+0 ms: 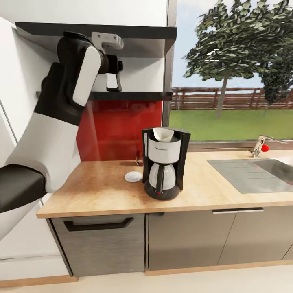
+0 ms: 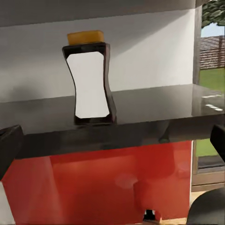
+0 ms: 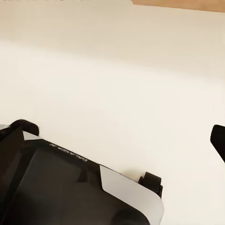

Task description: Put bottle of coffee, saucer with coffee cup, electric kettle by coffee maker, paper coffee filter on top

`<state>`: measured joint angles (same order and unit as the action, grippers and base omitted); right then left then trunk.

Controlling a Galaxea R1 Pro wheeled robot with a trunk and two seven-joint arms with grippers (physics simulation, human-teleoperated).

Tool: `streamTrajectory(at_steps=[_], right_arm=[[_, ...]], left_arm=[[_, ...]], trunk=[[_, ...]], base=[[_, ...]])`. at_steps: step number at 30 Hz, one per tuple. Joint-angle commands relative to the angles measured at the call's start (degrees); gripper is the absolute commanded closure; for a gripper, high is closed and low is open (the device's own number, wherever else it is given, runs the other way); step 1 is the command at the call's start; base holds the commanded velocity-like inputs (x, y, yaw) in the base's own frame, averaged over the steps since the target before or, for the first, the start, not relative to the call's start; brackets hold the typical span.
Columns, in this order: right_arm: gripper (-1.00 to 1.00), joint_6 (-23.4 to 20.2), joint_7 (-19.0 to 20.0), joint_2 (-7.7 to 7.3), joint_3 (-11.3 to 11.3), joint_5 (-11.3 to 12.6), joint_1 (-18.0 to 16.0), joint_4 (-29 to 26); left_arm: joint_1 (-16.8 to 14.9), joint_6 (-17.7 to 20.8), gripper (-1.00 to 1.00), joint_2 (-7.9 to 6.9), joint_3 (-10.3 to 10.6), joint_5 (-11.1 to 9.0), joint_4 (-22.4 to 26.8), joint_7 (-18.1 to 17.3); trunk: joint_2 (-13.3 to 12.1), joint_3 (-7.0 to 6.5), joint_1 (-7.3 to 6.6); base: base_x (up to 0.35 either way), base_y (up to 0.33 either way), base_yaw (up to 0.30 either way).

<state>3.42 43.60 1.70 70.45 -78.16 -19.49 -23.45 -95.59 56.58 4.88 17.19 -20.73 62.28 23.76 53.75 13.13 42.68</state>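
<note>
The robot's left gripper (image 2: pixel 112 136), jaws spread wide and empty, faces the coffee bottle (image 2: pixel 90 82) upright on the kitchen shelf (image 2: pixel 159 105), apparently lined up to grasp it; the coffee maker (image 1: pixel 165 162) waits on the countertop (image 1: pixel 101 191).

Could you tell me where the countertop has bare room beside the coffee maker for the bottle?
Bare wood lies between the coffee maker and the sink, and along the countertop front left of the saucer. The narrow gap between saucer and coffee maker is crowded. The bottle stands on the shelf.
</note>
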Motion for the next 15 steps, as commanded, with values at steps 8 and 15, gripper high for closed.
streamTrajectory(at_steps=[8,15], right_arm=[[-1.0,0.4,0.3,0.06,0.5,-0.9,0.1,-0.2],[-1.0,0.5,0.3,-0.01,0.5,-1.1,1.6,-0.1]], left_arm=[[-0.1,-0.1,-1.0,-0.34,0.3,-0.1,0.6,5.3],[-0.1,-0.1,-1.0,-0.32,-3.7,-0.2,1.9,8.5]], trunk=[[0.1,0.08,0.02],[0.1,0.08,0.02]], base=[[0.097,0.0,0.0],[0.13,0.0,0.0]])
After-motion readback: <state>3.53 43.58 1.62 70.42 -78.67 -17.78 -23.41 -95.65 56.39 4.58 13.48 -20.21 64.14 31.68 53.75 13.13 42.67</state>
